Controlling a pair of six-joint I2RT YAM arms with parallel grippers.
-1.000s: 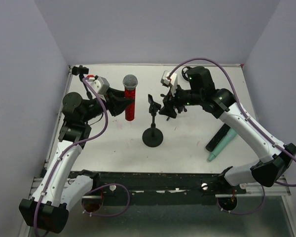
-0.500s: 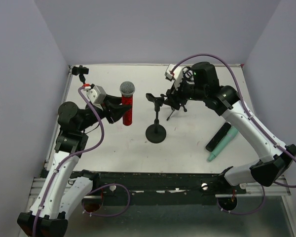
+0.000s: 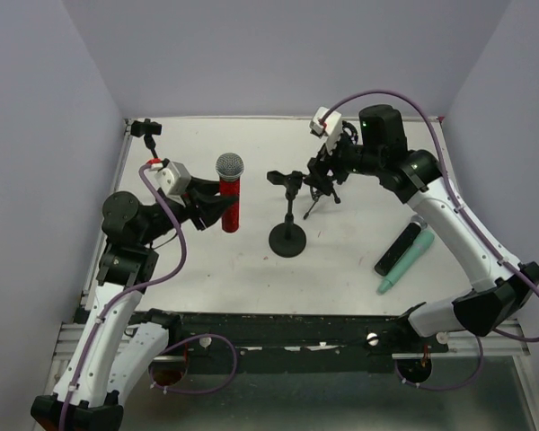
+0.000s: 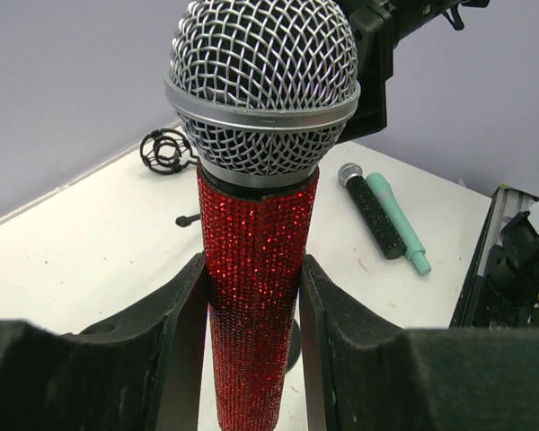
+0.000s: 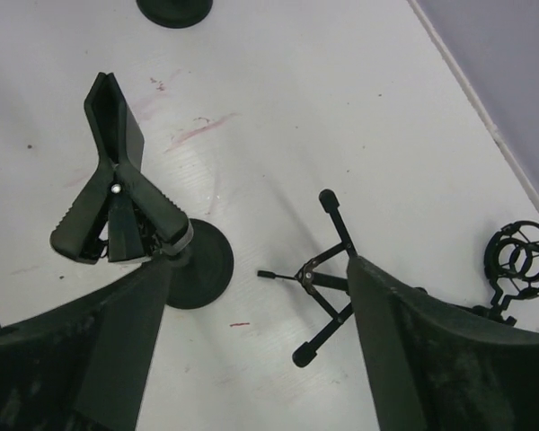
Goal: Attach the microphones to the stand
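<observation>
My left gripper (image 3: 217, 206) is shut on the red microphone (image 3: 231, 199), holding it upright with its silver mesh head up, left of the stand. In the left wrist view the fingers (image 4: 184, 314) press both sides of the red body (image 4: 256, 215). The stand (image 3: 287, 240) has a round black base, a thin pole and a black clip (image 3: 281, 177) on top; the clip is empty (image 5: 117, 180). My right gripper (image 3: 323, 178) is open (image 5: 256, 269) just right of the clip, above a small tripod. The black mic (image 3: 397, 251) and the mint-green mic (image 3: 411, 260) lie side by side at the right.
A small folding tripod (image 5: 328, 269) lies under my right gripper. A black ring-shaped shock mount (image 5: 521, 260) lies near the back wall. A small black clamp (image 3: 146, 128) sits at the far left corner. A dark round shape (image 5: 173, 9) shows at the right wrist view's top edge.
My left gripper has carried the red mic nearer and slightly left. My right gripper has drawn back up and to the right, away from the clip. The stand's base has shifted slightly right.
</observation>
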